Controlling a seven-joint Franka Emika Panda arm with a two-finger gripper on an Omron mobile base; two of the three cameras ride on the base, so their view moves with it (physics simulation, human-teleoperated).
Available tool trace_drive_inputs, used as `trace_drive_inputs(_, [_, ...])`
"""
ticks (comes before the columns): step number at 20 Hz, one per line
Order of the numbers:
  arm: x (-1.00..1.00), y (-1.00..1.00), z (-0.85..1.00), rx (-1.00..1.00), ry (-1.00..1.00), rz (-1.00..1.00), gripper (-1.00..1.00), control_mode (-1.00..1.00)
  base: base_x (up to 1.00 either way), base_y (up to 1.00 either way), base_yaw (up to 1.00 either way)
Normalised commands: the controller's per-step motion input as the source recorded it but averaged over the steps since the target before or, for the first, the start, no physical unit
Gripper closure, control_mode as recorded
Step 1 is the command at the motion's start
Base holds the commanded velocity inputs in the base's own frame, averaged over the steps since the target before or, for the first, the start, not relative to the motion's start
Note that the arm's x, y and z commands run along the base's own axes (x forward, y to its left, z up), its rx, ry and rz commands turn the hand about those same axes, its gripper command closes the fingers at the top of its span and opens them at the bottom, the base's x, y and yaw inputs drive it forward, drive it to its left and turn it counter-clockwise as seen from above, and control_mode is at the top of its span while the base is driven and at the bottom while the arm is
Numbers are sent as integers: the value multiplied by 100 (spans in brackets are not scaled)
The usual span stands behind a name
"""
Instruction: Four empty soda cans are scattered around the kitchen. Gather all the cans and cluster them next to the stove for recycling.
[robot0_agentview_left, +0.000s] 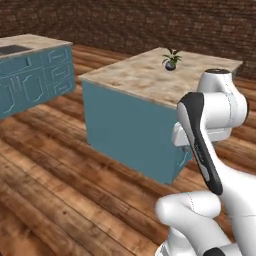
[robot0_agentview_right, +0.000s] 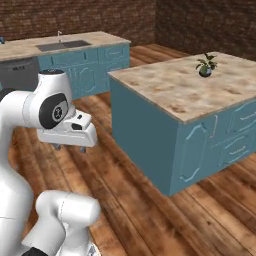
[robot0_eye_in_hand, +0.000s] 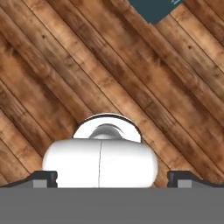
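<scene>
I have the arm folded up close over the base, hand pointing straight down at the wooden plank floor (robot0_eye_in_hand: 65, 65). In the hand view the gripper (robot0_eye_in_hand: 112, 179) shows its two dark finger tips (robot0_eye_in_hand: 43, 178) far apart at the bottom corners, so the jaws are spread wide with nothing between them. In the right base view the hand (robot0_agentview_right: 67, 132) hangs above the boards, to the left of the island.

Counting what is in front of me: one teal kitchen island (robot0_agentview_left: 130, 130) with a pale stone top, and one small potted plant (robot0_agentview_left: 171, 60) on its far side. I see that same plant (robot0_agentview_right: 206, 65) near the far right of the top in the right base view. Far to the left runs one counter (robot0_agentview_right: 75, 47) with teal cabinet fronts, one sink (robot0_agentview_right: 62, 45) set into it with one faucet (robot0_agentview_right: 59, 35) behind, and one grey appliance front (robot0_agentview_right: 17, 72) below it at the left. A brick wall (robot0_agentview_left: 150, 20) closes the far side.

I cannot make out any soda cans or the stove from here; a tiny blue spot at the far left edge of the counter is too small to identify.
</scene>
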Motion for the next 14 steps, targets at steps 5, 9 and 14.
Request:
trace_drive_inputs(5, [0, 0, 0, 0, 0, 0, -100, 100, 71, -94, 42])
trace_drive_inputs(9, [0, 0, 0, 0, 0, 0, -100, 100, 75, -100, 33])
trace_drive_inputs(14, [0, 0, 0, 0, 0, 0, -100, 100, 57, -100, 27])
